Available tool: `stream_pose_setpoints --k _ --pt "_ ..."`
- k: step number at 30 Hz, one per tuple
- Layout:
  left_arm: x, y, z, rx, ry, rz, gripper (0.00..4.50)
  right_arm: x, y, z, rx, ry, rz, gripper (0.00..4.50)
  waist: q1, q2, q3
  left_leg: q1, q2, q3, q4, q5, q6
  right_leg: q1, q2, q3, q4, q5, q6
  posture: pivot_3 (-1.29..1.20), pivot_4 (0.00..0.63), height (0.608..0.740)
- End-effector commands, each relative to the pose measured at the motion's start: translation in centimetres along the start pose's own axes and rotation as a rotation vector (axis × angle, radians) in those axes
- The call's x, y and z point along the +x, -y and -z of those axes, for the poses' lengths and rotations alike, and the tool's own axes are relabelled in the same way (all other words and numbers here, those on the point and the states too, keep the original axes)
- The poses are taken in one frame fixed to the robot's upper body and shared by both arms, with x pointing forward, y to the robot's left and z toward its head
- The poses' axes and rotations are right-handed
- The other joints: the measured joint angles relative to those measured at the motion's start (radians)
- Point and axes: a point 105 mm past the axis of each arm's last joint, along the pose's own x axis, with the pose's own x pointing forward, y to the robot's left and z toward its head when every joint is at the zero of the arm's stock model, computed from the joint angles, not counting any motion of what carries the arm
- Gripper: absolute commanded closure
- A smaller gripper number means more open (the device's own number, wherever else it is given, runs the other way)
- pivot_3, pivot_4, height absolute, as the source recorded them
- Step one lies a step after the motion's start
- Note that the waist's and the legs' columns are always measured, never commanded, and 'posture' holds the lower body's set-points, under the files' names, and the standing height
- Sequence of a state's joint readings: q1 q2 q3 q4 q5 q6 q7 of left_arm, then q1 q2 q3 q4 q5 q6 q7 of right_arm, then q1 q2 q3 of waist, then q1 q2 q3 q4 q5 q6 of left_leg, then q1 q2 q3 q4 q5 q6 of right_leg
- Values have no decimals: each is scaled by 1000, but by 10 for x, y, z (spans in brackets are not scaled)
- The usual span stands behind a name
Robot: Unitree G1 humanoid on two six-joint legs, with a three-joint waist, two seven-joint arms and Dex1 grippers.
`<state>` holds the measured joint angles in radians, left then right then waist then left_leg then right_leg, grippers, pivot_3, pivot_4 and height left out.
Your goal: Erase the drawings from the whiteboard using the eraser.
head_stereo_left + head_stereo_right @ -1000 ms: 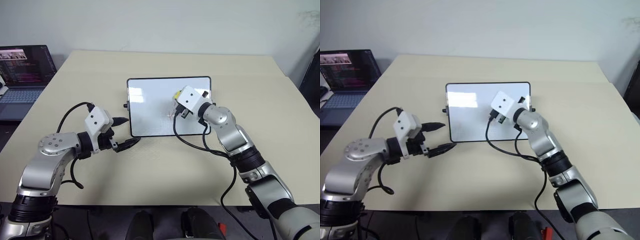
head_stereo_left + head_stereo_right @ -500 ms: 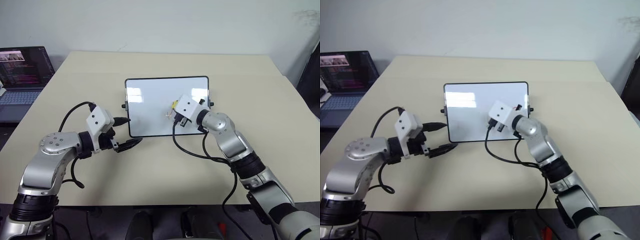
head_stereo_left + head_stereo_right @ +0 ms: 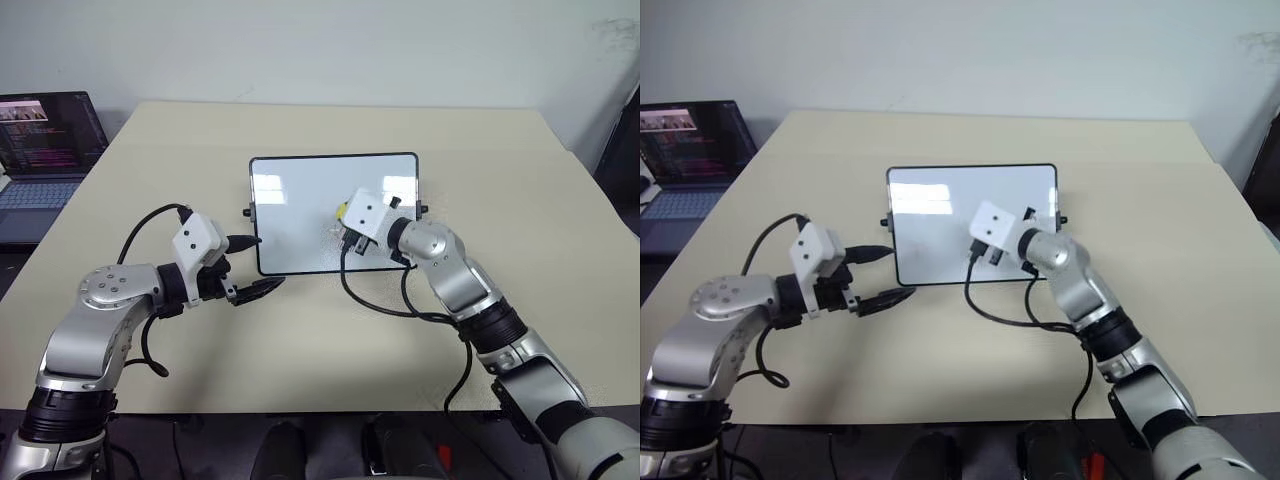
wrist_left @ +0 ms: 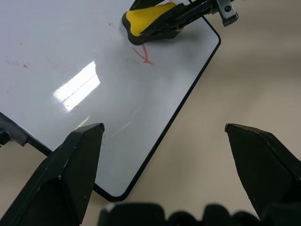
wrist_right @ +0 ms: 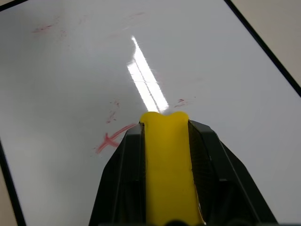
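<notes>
— What do my right fingers (image 5: pixel 207 155) have?

— They're clamped on the eraser (image 5: pixel 167 165), one black finger on each long side. Its long axis runs along the fingers, and the yellow tip points out past them onto the whiteboard (image 3: pixel 300 215).

— Where on the board am I?

— Right gripper (image 4: pixel 162 21) is over the right half, eraser tip just beside a red stroke (image 5: pixel 113 139) and a few faint red specks.

— And my left?

— Left gripper (image 3: pixel 258 264) has its fingers spread wide, holding nothing, at the board's near left corner. The board lies flat on the table (image 3: pixel 330 340), long side running left to right. A laptop (image 3: pixel 45 150) sits off at the far left.
</notes>
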<state>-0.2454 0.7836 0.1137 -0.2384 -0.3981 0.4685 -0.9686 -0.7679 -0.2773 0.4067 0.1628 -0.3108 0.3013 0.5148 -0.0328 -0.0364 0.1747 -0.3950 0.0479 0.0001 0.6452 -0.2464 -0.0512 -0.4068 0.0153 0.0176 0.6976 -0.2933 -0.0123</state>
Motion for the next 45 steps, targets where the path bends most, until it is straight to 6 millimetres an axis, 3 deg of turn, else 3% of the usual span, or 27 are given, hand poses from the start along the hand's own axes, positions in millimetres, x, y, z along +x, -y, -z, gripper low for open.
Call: stream_pose_setpoints --k 1,6,10,11,14,16,18,22,24,26,31,34,37,41,45 --pt "-4 -1 -13 44 32 2 0 -4 37 -2 -54 2 181 3531 0 0 0 0 0 0 0 0 0 0 0 0 0 0 0 0 150 740" --pt "-6 3 -8 37 12 24 0 -10 -9 12 -31 -58 -97 3532 2 0 0 0 0 0 0 0 0 0 0 0 0 0 0 0 150 740" --pt "-7 1 -8 39 9 15 0 -16 -28 15 -36 -69 -190 3532 2 0 0 -1 0 0 0 0 0 0 0 0 -1 0 0 0 150 740" --pt "-7 0 -8 39 9 14 0 -16 -26 13 -41 -63 -174 3532 1 0 0 0 0 0 0 0 0 0 0 0 -1 0 0 0 150 740" --pt "-7 0 -9 39 8 16 0 -11 11 -1 -85 -17 44 3532 -1 0 0 0 0 0 0 0 0 0 0 0 0 0 0 0 150 740" --pt "-7 0 -9 39 7 18 0 -10 23 -8 -90 11 109 3532 0 0 0 0 0 0 0 0 0 0 0 0 0 0 0 0 150 740" --pt "-7 0 -9 39 6 19 0 -8 15 -10 -80 22 54 3532 1 0 0 0 0 0 0 0 0 0 1 0 0 0 0 0 150 740" --pt "-7 0 -8 39 6 17 0 -12 -32 2 -83 -17 -192 3532 1 0 0 -1 0 0 -1 0 0 0 0 0 -2 0 0 0 150 740" --pt "-7 1 -8 39 4 16 0 -15 -42 4 -87 -22 -240 3532 1 0 0 -2 0 0 -1 0 0 0 0 0 -3 0 0 0 150 740" --pt "-8 1 -8 38 3 15 0 -15 -39 3 -105 -19 -228 3532 1 0 0 -2 0 0 -1 0 0 0 0 0 -3 0 0 0 150 740" --pt "-8 1 -8 40 -1 17 0 -4 14 -17 -166 46 62 3532 -1 0 0 -1 0 0 0 0 0 -1 0 0 -1 0 0 0 150 740" --pt "-9 2 -8 42 -1 18 0 -1 24 -28 -176 92 118 3532 0 0 0 -1 0 0 0 0 0 -1 1 -1 0 0 0 0 150 740" --pt "-10 1 -7 44 -5 16 0 2 12 -26 -185 85 53 3532 1 0 0 -2 0 0 -1 0 0 -1 1 0 -1 0 0 0 150 740" --pt "-13 1 -7 48 -6 9 0 -1 -35 -5 -201 12 -217 3533 1 0 0 -4 0 0 -1 -1 0 -2 0 0 -4 -1 0 0 150 740" --pt "-14 2 -7 50 -7 6 0 2 -23 -10 -218 28 -138 3533 1 0 0 -3 1 0 0 -1 0 -2 -1 0 -2 -1 0 0 150 740"
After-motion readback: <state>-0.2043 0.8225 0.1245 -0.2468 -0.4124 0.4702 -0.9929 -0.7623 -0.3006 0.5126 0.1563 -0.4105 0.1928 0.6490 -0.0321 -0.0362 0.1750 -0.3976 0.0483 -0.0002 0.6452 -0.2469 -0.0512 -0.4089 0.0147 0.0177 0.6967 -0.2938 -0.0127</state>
